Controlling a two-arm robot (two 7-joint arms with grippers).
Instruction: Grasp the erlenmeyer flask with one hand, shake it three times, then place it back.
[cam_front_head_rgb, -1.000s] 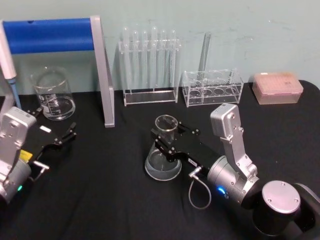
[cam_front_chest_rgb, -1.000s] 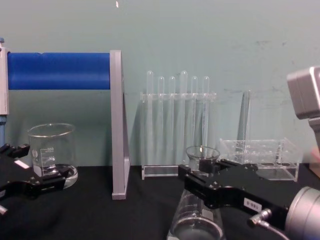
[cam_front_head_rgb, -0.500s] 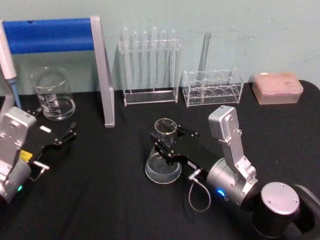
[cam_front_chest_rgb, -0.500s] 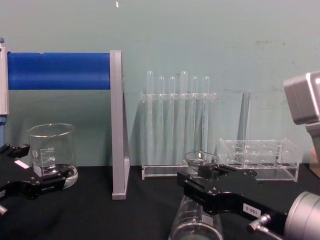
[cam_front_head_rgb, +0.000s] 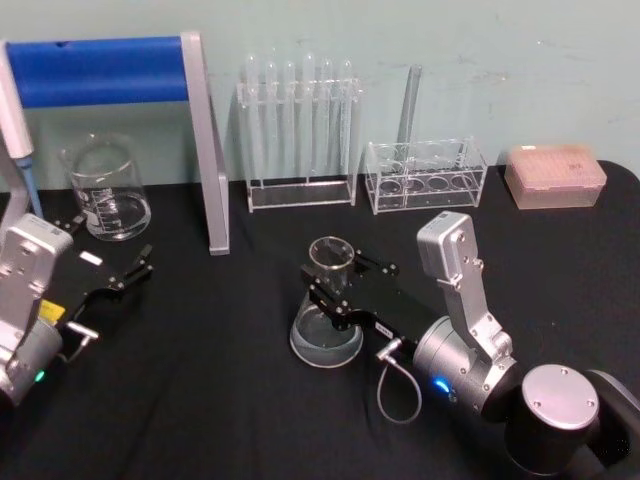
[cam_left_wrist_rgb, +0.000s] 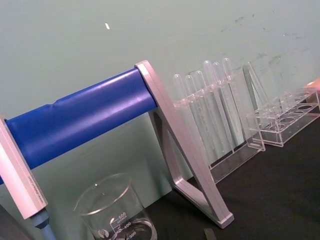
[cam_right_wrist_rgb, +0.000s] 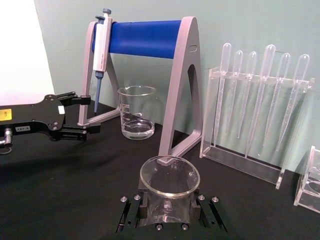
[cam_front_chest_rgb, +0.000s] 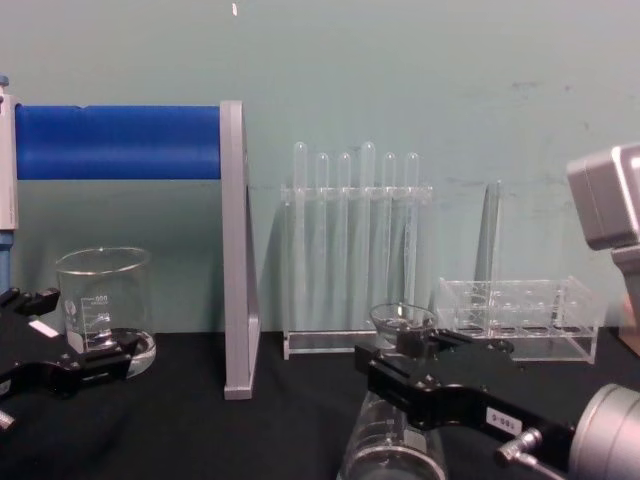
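The erlenmeyer flask (cam_front_head_rgb: 326, 318) is clear glass with a little liquid and stands upright at the middle of the black table. My right gripper (cam_front_head_rgb: 335, 281) reaches in from the right and is shut on its neck just under the flared rim. In the right wrist view the flask's rim (cam_right_wrist_rgb: 169, 176) sits between the two black jaws, which press the neck from both sides. The chest view shows the flask (cam_front_chest_rgb: 395, 445) low at centre with the right gripper (cam_front_chest_rgb: 402, 368) across its neck. My left gripper (cam_front_head_rgb: 112, 262) rests open near the table's left edge, close to the beaker.
A glass beaker (cam_front_head_rgb: 105, 190) stands at the back left beside a blue-barred pipette stand (cam_front_head_rgb: 100, 70) holding a pipette (cam_right_wrist_rgb: 100, 42). Behind the flask are a rack of clear test tubes, a clear tube rack (cam_front_head_rgb: 425, 175) and a pink tip box (cam_front_head_rgb: 555, 175).
The right gripper and flask came down a little between one second and half a second ago. Since then nothing has moved, and the left arm stayed still.
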